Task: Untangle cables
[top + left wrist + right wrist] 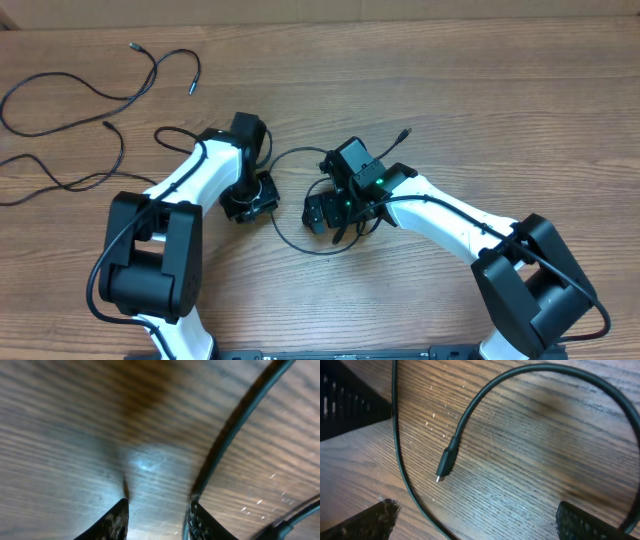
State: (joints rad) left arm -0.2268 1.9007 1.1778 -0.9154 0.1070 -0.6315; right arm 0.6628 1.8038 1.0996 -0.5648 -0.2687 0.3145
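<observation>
Cables [133,46] lie in two groups on the wooden table [470,80]. A few thin black strands sprawl loosely over the far left part, one reaching right up to the left arm, while one cord forms a wide loop [297,150] in the middle, running between the two grippers. A further plug tip [404,132] pokes out just beyond the right arm's wrist. In the left wrist view a blurred black cord [235,420] slants down from the upper right and runs on past the tip of one finger, along its inner side; whether it touches the pad or merely passes beside it cannot be told. The left gripper [159,512] is down close to the wood, its jaws parted a modest way with the cord running between them, beside one finger, gripping nothing. In the right wrist view a cord arcs across the top and ends in a small plug [445,464] with a pale metal tip, lying flat on the wood. A second strand [396,440] runs down the left side and curves past one finger. The right gripper [475,522] is spread wide, its fingers at the lower corners of the view, and has hold of nothing; the plug lies ahead of the gap, apart from either finger. From overhead the two grippers sit near each other at the table's centre, the left just beside the loop's left edge, the right over its right part.
</observation>
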